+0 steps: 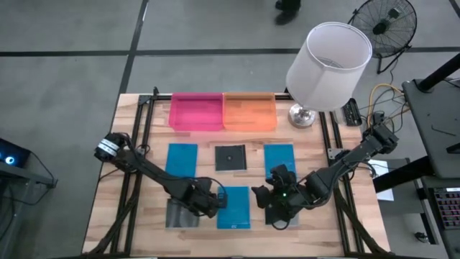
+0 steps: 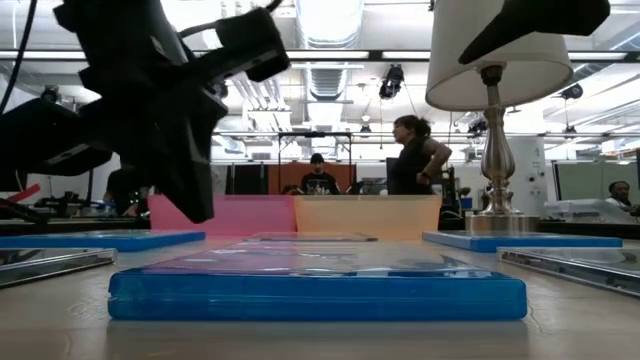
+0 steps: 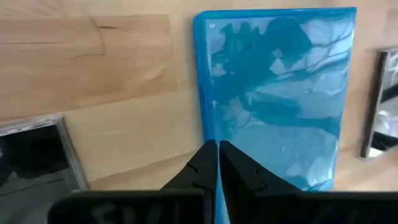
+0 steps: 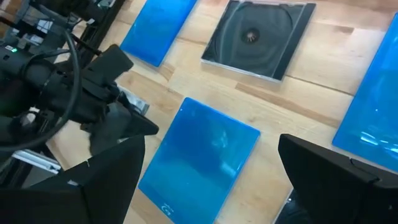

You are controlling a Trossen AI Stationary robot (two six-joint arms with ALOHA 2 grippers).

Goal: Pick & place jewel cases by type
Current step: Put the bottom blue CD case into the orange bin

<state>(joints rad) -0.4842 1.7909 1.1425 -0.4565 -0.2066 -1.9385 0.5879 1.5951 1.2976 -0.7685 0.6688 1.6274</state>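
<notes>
The left gripper (image 3: 217, 163) is hovering low over the near middle of the wooden surface (image 1: 144, 216), its jaws pressed together and gripping nothing, their tips at the left edge of the front blue jewel case (image 1: 234, 208). The right gripper (image 1: 269, 200) is sitting just right of that case with its jaws standing wide apart and empty. Two more blue cases (image 1: 182, 159) (image 1: 279, 160) are lying farther back, flanking a dark square case (image 1: 230, 156); another dark case (image 1: 177, 214) is lying at the front left. A small pale mark on the front blue case is showing, but I cannot read it.
</notes>
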